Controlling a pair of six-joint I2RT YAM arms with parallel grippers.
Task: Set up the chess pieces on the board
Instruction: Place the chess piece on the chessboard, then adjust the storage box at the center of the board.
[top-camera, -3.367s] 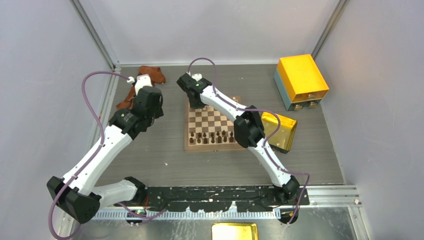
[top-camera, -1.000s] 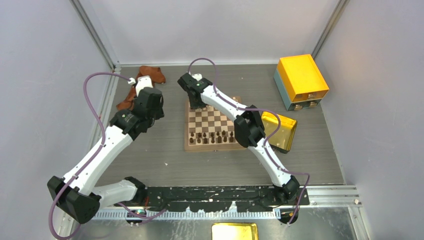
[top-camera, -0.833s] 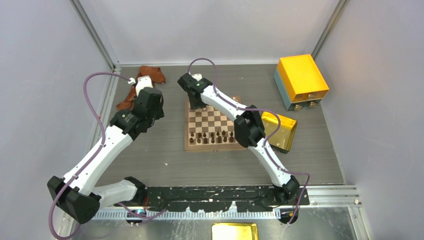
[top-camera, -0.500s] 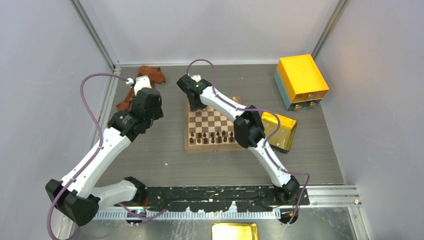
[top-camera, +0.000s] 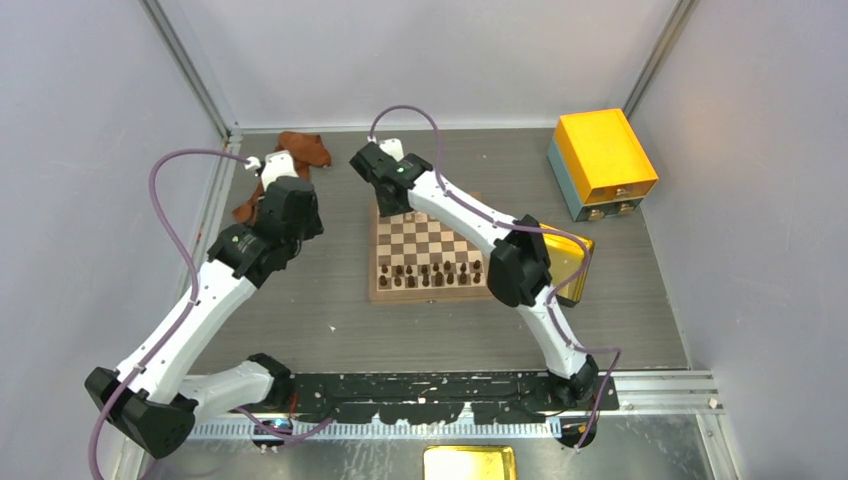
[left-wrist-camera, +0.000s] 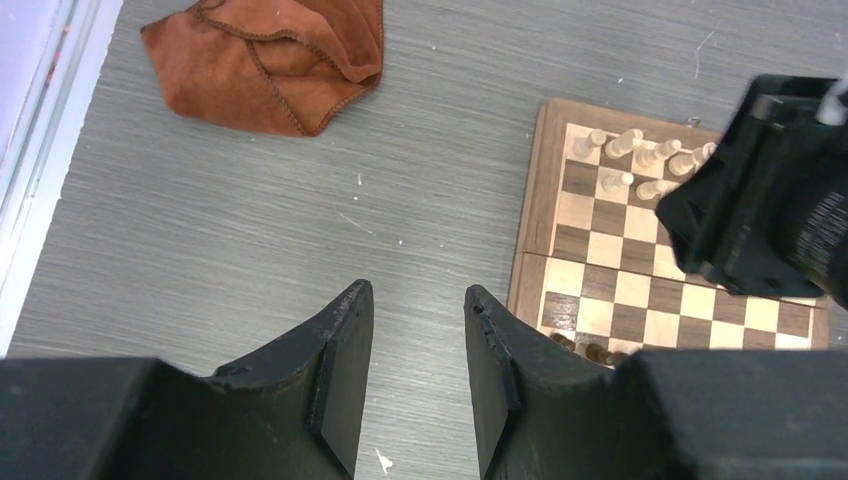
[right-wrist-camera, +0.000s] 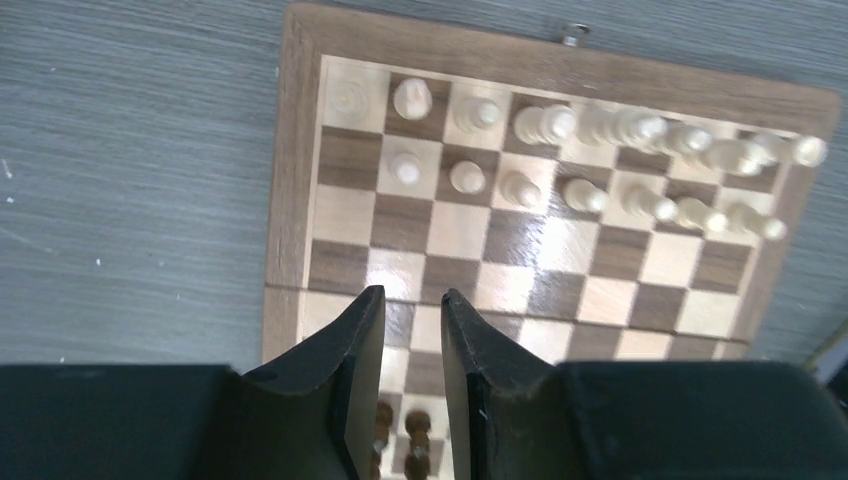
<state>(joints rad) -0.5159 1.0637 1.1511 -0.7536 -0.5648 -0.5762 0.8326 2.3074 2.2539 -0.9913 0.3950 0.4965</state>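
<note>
Cream pieces (right-wrist-camera: 520, 188) stood in two ranks along the far edge of the board (right-wrist-camera: 290, 200). The back rank looked full. The second rank held seven men, and its square at the board's left edge was bare. Dark men (top-camera: 430, 272) filled the two ranks at the board's near edge.

Compared with the picture half a second earlier, the right arm (top-camera: 440, 205) had swung its elbow out toward the board's right side, covering more of the tray (top-camera: 575, 265) there. Its wrist had shifted slightly toward the board's far left corner. The right jaws stood almost closed, a narrow gap between them, and gripped nothing. They hung above the board's left-hand files, short of the cream ranks. This suggested a placement was finished and the arm was clearing, with one pawn probably outstanding. No loose cream piece was visible.

The left arm (top-camera: 230, 270) had drifted a little farther from the board's left edge. Its jaws were partly open and empty over bare counter (left-wrist-camera: 250, 250), with a rust cloth (left-wrist-camera: 270, 60) beyond.
</note>
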